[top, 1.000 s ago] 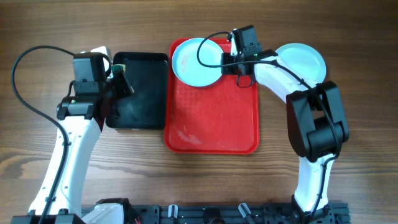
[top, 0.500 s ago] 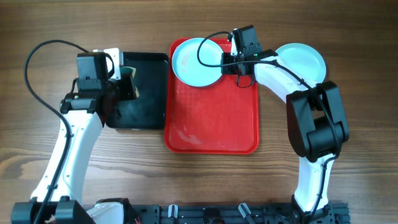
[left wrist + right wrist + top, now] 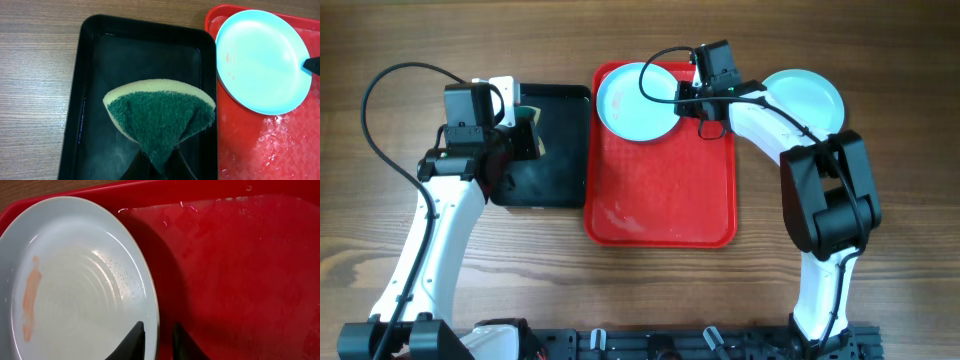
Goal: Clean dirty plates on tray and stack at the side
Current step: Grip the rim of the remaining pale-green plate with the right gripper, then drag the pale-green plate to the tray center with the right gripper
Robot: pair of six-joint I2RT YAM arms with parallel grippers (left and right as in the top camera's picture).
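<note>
A pale turquoise plate [image 3: 635,100] with an orange smear lies in the far left corner of the red tray [image 3: 660,190]. My right gripper [image 3: 682,99] is closing on its right rim, one finger over the plate [image 3: 75,280] and one outside it [image 3: 156,340]; the rim looks slightly raised over the wet tray [image 3: 250,270]. My left gripper [image 3: 528,135] is shut on a green and yellow sponge [image 3: 160,115], held over the black tray [image 3: 90,90]; its fingertips [image 3: 159,167] pinch the sponge's narrow end. The plate [image 3: 260,60] also shows in the left wrist view.
A pale turquoise plate [image 3: 805,97] sits on the wooden table right of the red tray; whether others lie under it I cannot tell. The black tray [image 3: 555,170] sits close against the red tray's left side. Cables arc over both arms.
My left arm has shifted slightly to the right with the sponge, then held still. My right gripper has closed slightly at the plate's rim. The plate stays in the same corner.
</note>
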